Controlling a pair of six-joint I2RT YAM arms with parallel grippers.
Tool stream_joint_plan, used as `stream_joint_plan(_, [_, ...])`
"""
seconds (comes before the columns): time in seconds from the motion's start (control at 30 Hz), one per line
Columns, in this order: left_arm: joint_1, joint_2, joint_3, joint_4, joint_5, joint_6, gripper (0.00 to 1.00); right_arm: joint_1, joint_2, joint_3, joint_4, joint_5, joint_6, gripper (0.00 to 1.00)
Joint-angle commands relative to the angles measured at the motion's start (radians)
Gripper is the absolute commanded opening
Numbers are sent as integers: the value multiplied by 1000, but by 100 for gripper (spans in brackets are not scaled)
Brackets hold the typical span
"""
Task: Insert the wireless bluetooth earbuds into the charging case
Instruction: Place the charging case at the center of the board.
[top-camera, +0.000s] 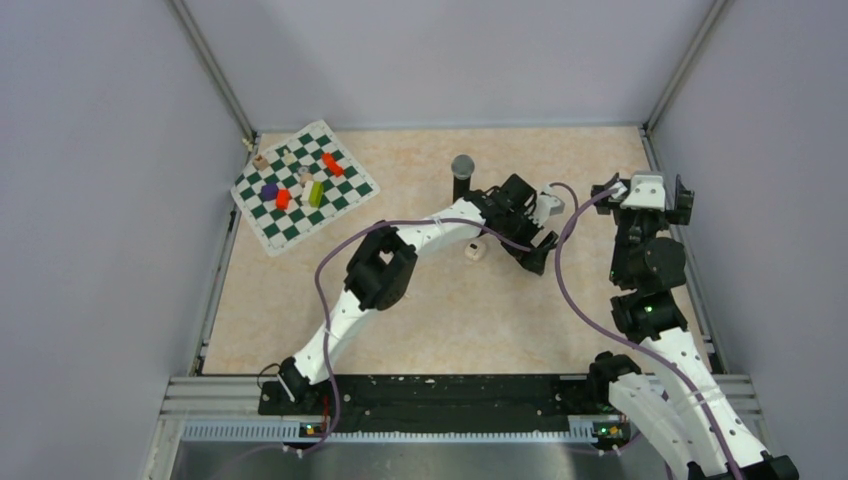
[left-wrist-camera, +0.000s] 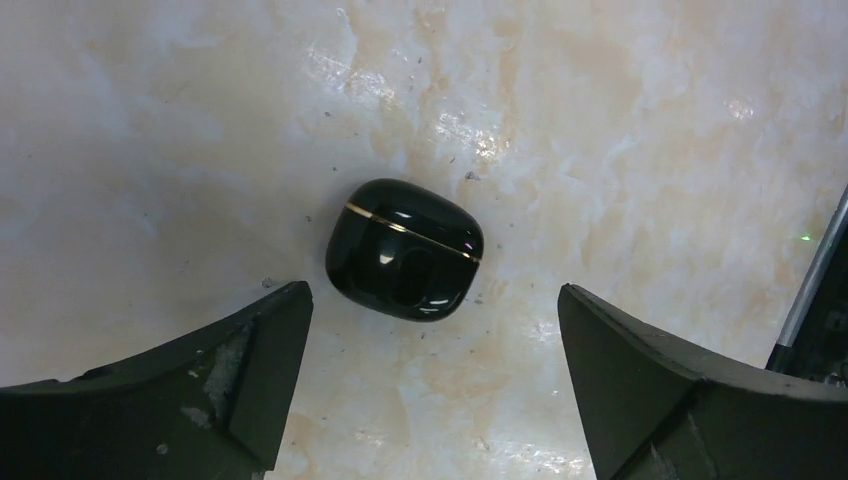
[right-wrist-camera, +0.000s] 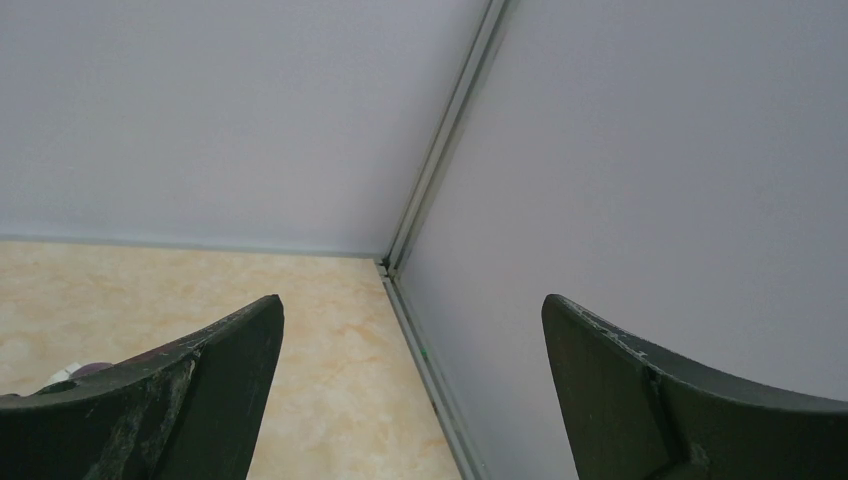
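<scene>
The left gripper (left-wrist-camera: 432, 295) is seen spread wide with nothing held. The black case (left-wrist-camera: 405, 250) is found lying on the table (left-wrist-camera: 650, 140) just ahead of the fingertips, untouched, its lid shut along a gold seam. The right gripper (right-wrist-camera: 411, 300) is held just as wide and empty, pointed at the far right corner of the walls (right-wrist-camera: 650, 150). From above, a small whitish item (top-camera: 475, 251) is made out beside the left arm, near the mic (top-camera: 462, 168). It is possibly another case, too small to be sure.
</scene>
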Motion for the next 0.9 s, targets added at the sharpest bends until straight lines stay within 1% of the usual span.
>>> stream_joint_plan(0.0, [-1,-8,23,2,-32,0,99,-8,-14,3,37,2,15,99])
stream_joint_plan(0.17, [-1,-58,14,-14,-36,11,99,-5,-8,3,37,2,17,99])
stream_joint_plan(0.27, [-1,-115,-10,-23,-17,29,99,-4,2,10,25,7,33,99])
stream_joint_plan(0.4, [-3,-214,-70,-32,27,94,99,-5,23,29,-4,9,70,99])
stream_joint_plan(0.5, [-3,-308,-123,-72,81,186,99,-5,38,57,-38,5,110,99])
stream_joint_plan(0.6, [-3,-412,-176,-161,127,329,99,-5,49,115,-122,-32,170,99])
stream_joint_plan(0.73, [-3,-550,-254,-288,125,502,99,-4,87,182,-208,-146,231,98])
stream_joint_plan(0.8, [-1,-599,-265,-376,109,560,99,-6,127,214,-261,-272,242,96])
stream_joint_plan(0.87, [4,-637,-270,-456,59,583,99,-4,166,249,-330,-431,243,95])
